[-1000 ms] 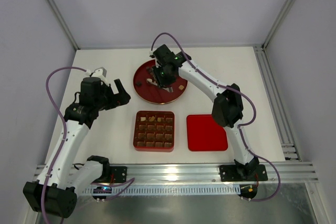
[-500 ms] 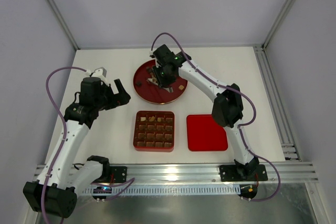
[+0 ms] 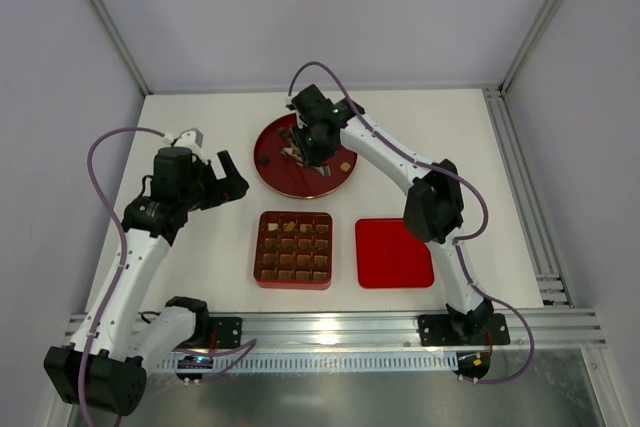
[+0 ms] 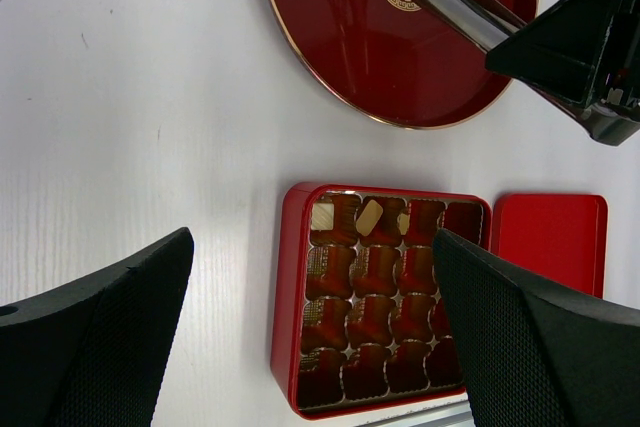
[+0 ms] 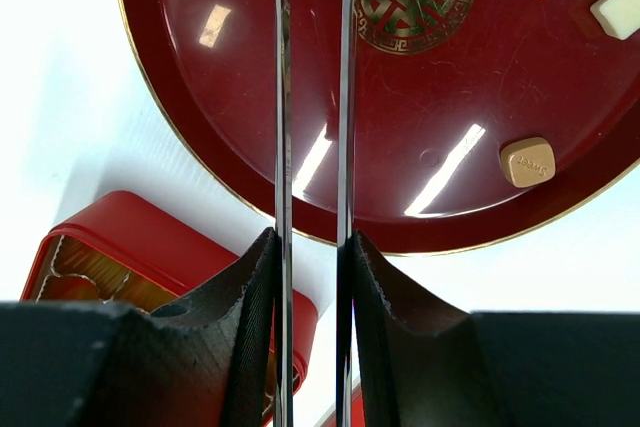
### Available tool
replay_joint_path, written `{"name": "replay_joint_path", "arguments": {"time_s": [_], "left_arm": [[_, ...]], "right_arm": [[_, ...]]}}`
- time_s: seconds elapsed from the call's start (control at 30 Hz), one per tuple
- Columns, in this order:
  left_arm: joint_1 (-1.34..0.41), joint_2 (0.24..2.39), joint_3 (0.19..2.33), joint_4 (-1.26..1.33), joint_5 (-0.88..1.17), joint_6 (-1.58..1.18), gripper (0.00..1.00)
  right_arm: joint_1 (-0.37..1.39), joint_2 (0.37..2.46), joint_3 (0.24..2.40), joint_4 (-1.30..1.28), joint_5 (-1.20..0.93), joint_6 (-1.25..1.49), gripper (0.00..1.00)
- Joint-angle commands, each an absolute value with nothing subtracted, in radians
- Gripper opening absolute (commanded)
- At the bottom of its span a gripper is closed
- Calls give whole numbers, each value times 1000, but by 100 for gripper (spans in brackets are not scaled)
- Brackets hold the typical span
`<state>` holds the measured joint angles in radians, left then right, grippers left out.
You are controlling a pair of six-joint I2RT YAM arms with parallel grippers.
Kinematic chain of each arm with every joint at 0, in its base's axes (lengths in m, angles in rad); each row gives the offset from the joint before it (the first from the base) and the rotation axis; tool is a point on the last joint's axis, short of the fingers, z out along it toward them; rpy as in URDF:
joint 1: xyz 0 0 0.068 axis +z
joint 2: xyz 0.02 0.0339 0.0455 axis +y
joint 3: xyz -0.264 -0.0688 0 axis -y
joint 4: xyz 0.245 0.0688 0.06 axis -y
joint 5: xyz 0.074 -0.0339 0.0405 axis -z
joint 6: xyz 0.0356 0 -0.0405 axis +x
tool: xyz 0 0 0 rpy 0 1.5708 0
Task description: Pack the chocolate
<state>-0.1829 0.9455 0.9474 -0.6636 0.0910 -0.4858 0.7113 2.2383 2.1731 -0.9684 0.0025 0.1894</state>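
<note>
The right gripper (image 5: 310,267), clenched on the tongs (image 5: 345,97), has squeezed them narrower near the plate's (image 5: 400,177) middle, where chocolate (image 5: 527,162) lies; a pick seems underway. The left gripper (image 3: 232,177) hangs released.

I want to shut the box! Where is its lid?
Top view: the flat red lid lies just right of the red box, nearer than the round plate.

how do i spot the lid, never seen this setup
From above, find the round dark red plate. Below it lie two red squares. The lid is the right-hand one, plain and flat, while the box beside it has a grid of compartments.
</note>
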Motion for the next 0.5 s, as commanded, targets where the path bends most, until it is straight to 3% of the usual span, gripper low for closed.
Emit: {"name": "replay_joint_path", "arguments": {"time_s": [0.0,0.47], "left_arm": [[-183,942,948,-652,106,-471,100],[-183,939,950,-655,106,-472,100]], "right_arm": [[712,2140,2184,-959,34,189,33],[712,2031,2074,-920,35,196,32]]}}
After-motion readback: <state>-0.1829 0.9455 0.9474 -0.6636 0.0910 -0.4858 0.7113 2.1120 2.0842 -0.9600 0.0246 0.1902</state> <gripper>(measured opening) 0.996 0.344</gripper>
